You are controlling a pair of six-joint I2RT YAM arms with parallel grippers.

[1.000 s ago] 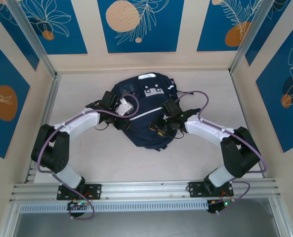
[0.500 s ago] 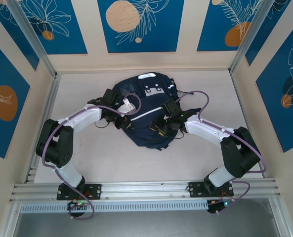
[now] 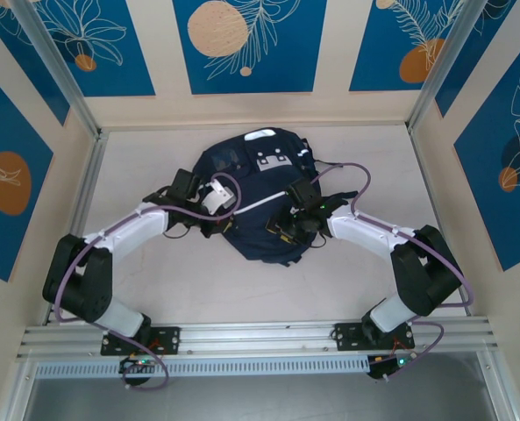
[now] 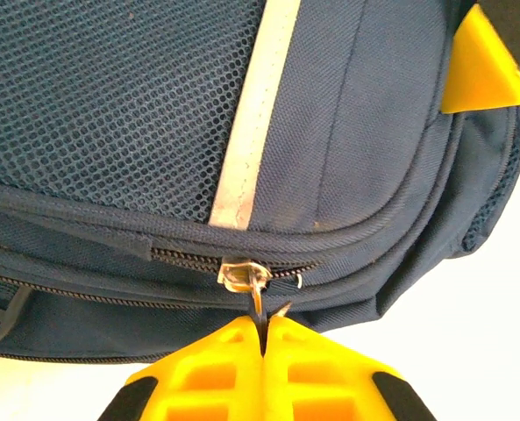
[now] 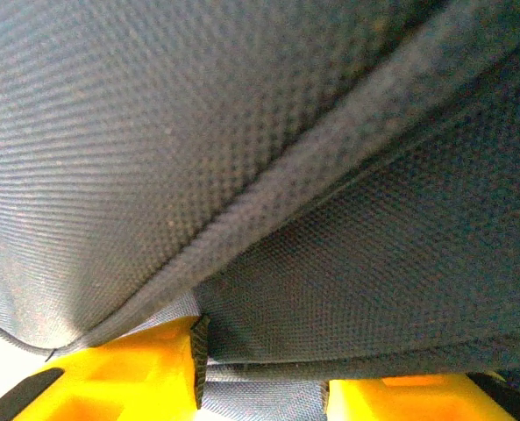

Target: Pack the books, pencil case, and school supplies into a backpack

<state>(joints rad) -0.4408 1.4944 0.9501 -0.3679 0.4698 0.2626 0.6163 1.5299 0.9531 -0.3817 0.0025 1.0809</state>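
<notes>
Left arm (image 3: 128, 230): white shells on the long links, black joint housings, black base plate (image 3: 141, 338) at 6 o'clock in the top view. A purple cable (image 3: 56, 294) runs its length. Right arm (image 3: 369, 232): same build and cable. Small green light (image 3: 137, 360) below each base. Left gripper (image 4: 264, 326): yellow moulded ribbed fingers with black inserts. Right gripper (image 5: 261, 386): the same yellow.

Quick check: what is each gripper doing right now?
Left gripper: closed on the zipper pull of the backpack.
Right gripper: open against the backpack fabric.
</notes>
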